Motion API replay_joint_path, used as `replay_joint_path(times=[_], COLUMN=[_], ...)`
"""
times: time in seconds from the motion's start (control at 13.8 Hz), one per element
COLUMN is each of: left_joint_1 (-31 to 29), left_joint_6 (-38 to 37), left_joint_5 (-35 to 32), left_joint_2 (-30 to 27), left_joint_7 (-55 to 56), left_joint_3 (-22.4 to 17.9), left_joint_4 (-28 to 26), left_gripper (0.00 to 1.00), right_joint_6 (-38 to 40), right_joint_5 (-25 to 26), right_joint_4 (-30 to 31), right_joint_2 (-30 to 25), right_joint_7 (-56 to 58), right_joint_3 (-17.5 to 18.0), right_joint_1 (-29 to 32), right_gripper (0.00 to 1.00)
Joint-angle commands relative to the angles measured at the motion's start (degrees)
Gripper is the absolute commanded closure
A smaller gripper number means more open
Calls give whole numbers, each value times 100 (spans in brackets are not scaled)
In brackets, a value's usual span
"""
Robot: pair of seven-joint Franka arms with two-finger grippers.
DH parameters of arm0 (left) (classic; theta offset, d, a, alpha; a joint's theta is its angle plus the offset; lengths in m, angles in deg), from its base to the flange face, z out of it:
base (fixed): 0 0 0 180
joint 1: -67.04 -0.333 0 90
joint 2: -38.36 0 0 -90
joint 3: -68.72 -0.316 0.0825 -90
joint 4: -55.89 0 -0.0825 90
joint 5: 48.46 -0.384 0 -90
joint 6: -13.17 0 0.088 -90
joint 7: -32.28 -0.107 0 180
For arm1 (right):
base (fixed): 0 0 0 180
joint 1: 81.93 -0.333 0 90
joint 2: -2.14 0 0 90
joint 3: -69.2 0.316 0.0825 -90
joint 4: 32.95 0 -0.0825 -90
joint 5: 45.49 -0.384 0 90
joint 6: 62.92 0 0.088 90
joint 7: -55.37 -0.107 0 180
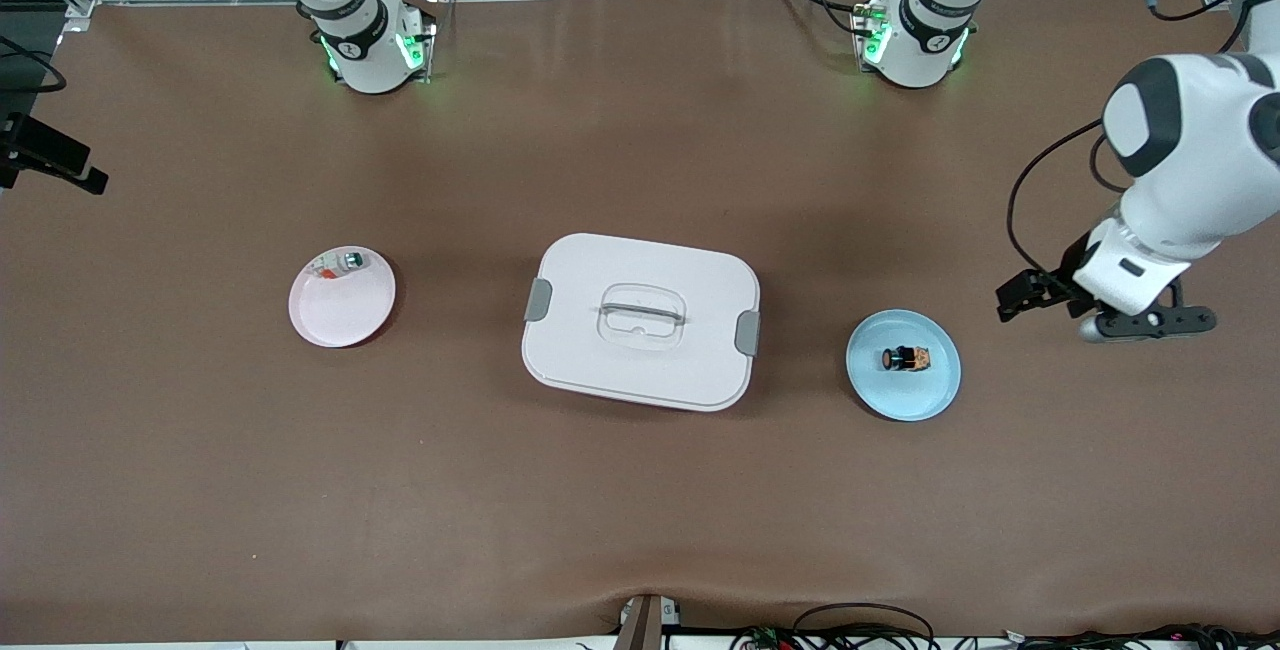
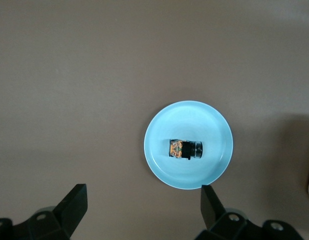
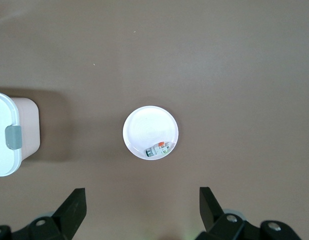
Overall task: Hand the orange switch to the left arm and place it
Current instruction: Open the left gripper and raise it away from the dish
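The orange switch (image 1: 908, 359) lies on its side on a blue plate (image 1: 890, 395), between the box and the left arm's end of the table. It also shows in the left wrist view (image 2: 185, 149) on the plate (image 2: 189, 117). The white box (image 1: 600, 275) with grey latches stands mid-table; its corner shows in the right wrist view (image 3: 4, 150). My left gripper (image 1: 1148, 322) is open and empty, high over bare table beside the blue plate, toward the left arm's end (image 2: 143, 205). My right gripper (image 3: 143, 207) is open and empty, high over the table; the front view shows it at its left edge.
A pink plate (image 1: 340, 315) toward the right arm's end holds a small white-silver piece with a green tip (image 1: 340, 263); both show in the right wrist view, the plate (image 3: 149, 127) and the piece (image 3: 159, 149). Cables (image 1: 850, 630) lie along the table's front edge.
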Motion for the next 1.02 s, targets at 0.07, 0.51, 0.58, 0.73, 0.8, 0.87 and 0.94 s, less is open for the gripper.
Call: replay_joint_path(times=[0.07,0.51,0.58,0.73,0.8,0.87,0.94], left_joint_1=[12,12,12,21,21,12,3], left_joint_6=[-354,-1778,-1857,-1919,-1937,-2007,-2120], left_joint_5=[51,42,33,-63,-90,-90,-90], left_joint_2=[-380,-407,-407,-416,-416,-416,-407], left_joint_7=[-39,-82,-74,-47,-12,-3,-3], left_joint_3=[22,40,40,57,101,119,128], left_joint_4=[65,1084,1137,1173,1260,1356,1462], left_gripper=[0,0,0,0,0,0,0], right_joint_6=[-116,-204,-204,-204,-204,-196,-196], right_joint_5=[124,424,406,380,371,362,362], right_joint_4=[133,133,142,142,142,142,159], right_joint_2=[-147,-147,-147,-147,-147,-147,-147], right_joint_7=[-13,-12,-12,-12,-12,-12,-3], right_joint_3=[162,285,285,276,276,276,285], right_joint_1=[140,104,104,131,148,148,148], right_gripper=[0,0,0,0,0,0,0])
